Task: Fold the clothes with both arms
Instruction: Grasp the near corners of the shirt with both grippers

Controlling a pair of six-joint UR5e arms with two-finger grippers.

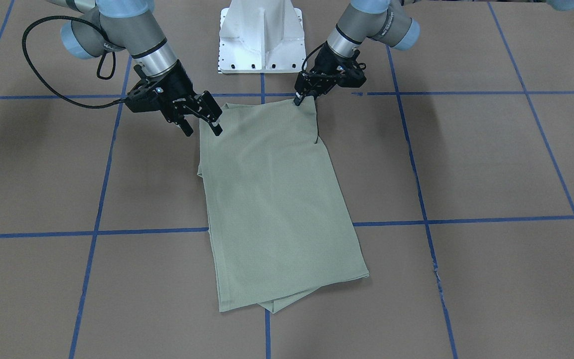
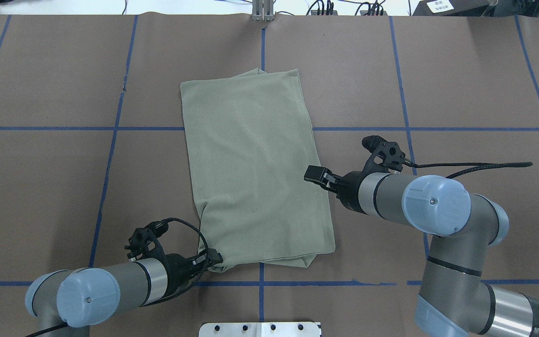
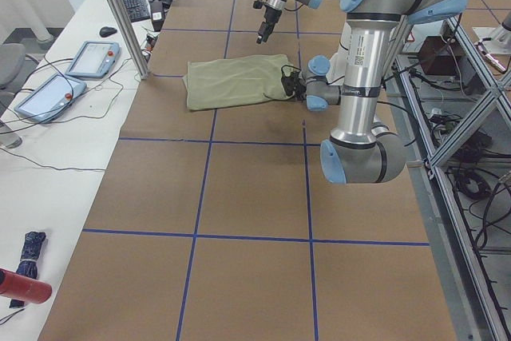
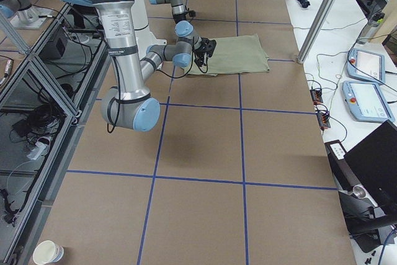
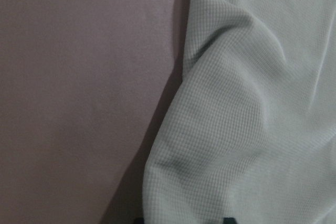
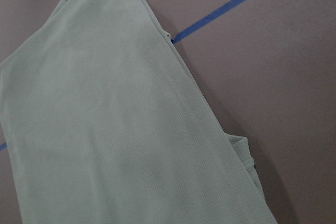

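Observation:
The sage-green shirt (image 1: 277,199) lies folded into a long rectangle on the brown table, with its sleeves and neckline hidden. It also shows in the overhead view (image 2: 251,173). My left gripper (image 1: 298,101) is closing on the shirt's corner nearest the robot base; it shows at the lower left of the overhead view (image 2: 214,259). The left wrist view shows bunched knit fabric (image 5: 252,103) up close. My right gripper (image 1: 202,125) is open and empty, hovering above the shirt's other near corner (image 2: 314,174). The right wrist view shows the shirt's edge (image 6: 105,129) from above.
The white pedestal base (image 1: 262,37) stands just behind the shirt. Blue tape lines (image 1: 142,232) cross the brown table cover. A side bench with tablets (image 3: 92,57) runs along the far edge, with a metal post (image 3: 128,29). A paper cup (image 4: 49,252) sits on the table.

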